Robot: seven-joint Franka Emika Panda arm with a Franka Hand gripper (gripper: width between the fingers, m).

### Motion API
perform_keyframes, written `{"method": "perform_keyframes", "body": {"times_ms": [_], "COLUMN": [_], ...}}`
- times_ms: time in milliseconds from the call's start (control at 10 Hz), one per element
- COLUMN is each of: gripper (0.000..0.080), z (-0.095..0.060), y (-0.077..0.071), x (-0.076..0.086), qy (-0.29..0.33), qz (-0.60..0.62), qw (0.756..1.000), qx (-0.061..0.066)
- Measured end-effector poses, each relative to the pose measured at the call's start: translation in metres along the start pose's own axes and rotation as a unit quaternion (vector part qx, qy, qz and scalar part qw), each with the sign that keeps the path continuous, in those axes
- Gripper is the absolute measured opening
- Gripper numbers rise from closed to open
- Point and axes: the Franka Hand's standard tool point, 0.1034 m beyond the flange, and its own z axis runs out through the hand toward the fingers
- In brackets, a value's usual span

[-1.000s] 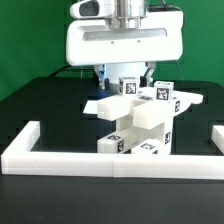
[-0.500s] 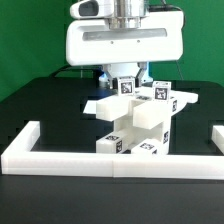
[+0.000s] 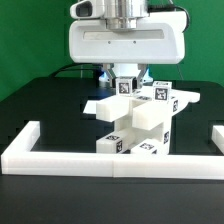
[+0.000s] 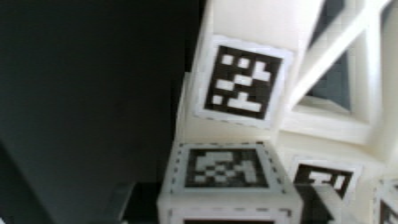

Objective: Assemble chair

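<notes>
The chair [image 3: 138, 122], a half-built stack of white tagged blocks, sits on the black table [image 3: 40, 105] just behind the white border wall [image 3: 110, 158]. The end effector [image 3: 126, 80] is clenched on a tagged post [image 3: 128, 87] at the back of the chair. Judging by that, the post is being seated, so it probably pays to keep it dead upright and avoid side-loading the stack. The arm hangs straight down over the chair, wrist vertical.
</notes>
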Motion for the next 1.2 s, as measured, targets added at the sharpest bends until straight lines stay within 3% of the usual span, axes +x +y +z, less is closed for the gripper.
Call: {"method": "perform_keyframes", "body": {"times_ms": [600,1200], "gripper": [0.0285,0.0285], "z": [0.0004,0.0011], "y": [-0.0001,-0.0024], "x": [-0.0001,-0.0010], "qy": [-0.003,-0.008], "qz": [0.253,0.452], "qw": [0.967,0.892], "qx": [0.009,0.013]}}
